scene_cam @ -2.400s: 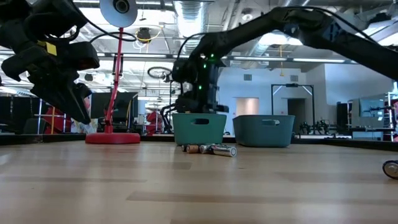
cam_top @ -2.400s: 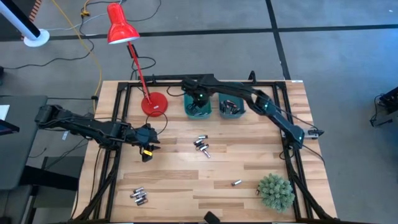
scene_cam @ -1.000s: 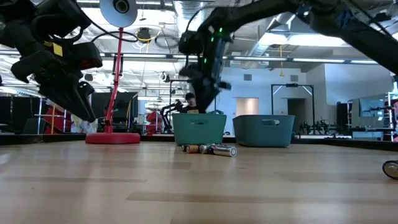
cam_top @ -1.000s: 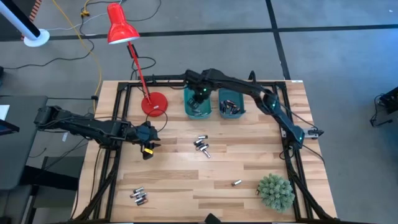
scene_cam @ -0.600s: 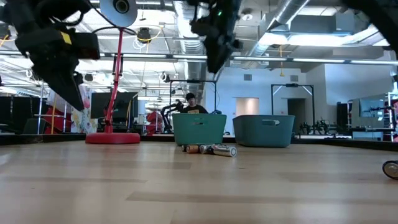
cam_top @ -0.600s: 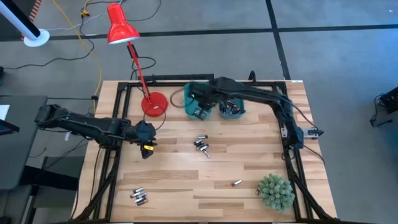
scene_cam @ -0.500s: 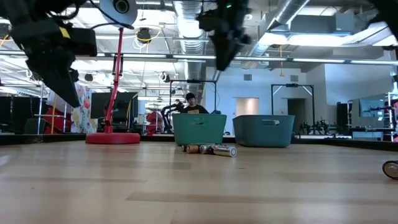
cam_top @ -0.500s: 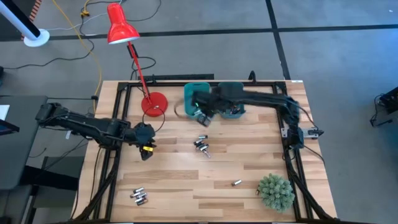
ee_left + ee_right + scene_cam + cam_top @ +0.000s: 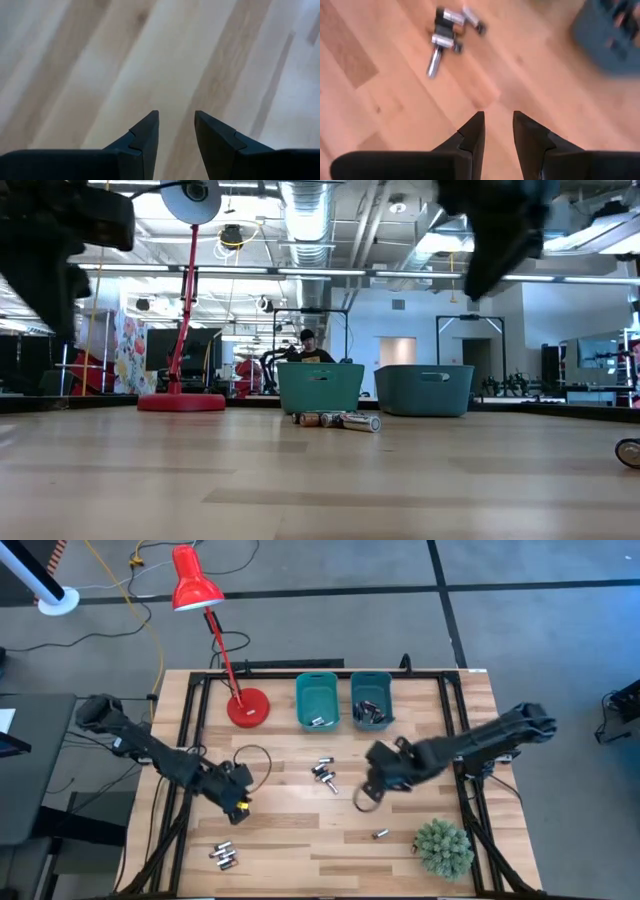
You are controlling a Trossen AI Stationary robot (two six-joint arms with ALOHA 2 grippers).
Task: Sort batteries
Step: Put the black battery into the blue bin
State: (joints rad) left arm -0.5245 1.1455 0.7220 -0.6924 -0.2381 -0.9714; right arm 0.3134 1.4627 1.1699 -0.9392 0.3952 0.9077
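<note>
Both grippers' fingers parted, empty | right gripper [image 9: 372,783] has swung from left bin [image 9: 317,701] to mid-table, drop apparently done | left gripper [image 9: 238,803] advancing | next front-left pile for left, lone battery by the plant for right, I reckon

The left arm reaches in from the desk's left edge, its claw [image 9: 237,802] above the left part of the desk; its two dark fingers [image 9: 144,141] stand apart with nothing between them. The right arm stretches from the right edge toward the middle, its claw [image 9: 372,780] also held above the wood, fingers [image 9: 473,135] parted and empty.
</note>
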